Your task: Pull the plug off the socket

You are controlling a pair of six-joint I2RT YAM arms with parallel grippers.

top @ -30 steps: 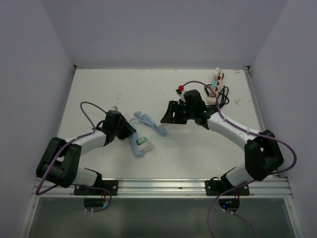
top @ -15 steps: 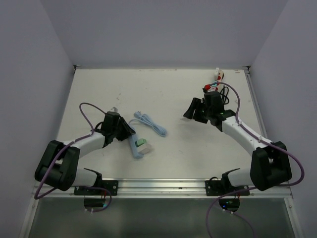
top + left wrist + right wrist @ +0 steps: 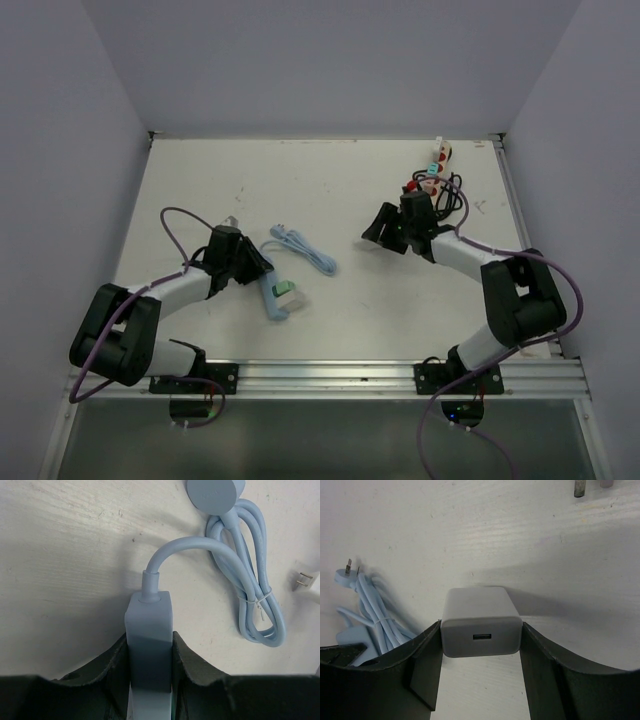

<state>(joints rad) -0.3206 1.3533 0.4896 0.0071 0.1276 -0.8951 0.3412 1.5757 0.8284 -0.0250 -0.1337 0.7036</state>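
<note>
Left gripper (image 3: 149, 647) low, clamped on socket (image 3: 148, 630) — right gripper (image 3: 481, 636) clamped on plug (image 3: 481, 621); both arms reaching inward.

**Left wrist view.** The pale-blue socket (image 3: 148, 617) runs down between the fingers (image 3: 102, 680) of the left gripper (image 3: 149, 647) and off the bottom edge; its outlet face is unseen. A round blue disc (image 3: 215, 492) is cut by the top edge, a white pronged piece (image 3: 306, 584) by the right edge.

**Right wrist view.** The plug (image 3: 481, 617), clamped in the right gripper (image 3: 481, 635), shows only its port end; its prongs are hidden. A dark peg (image 3: 577, 487) is clipped by the top edge.

**Top view.** The power strip (image 3: 441, 153) lies partly under black cable (image 3: 456, 196); its outlets are too small to tell.
</note>
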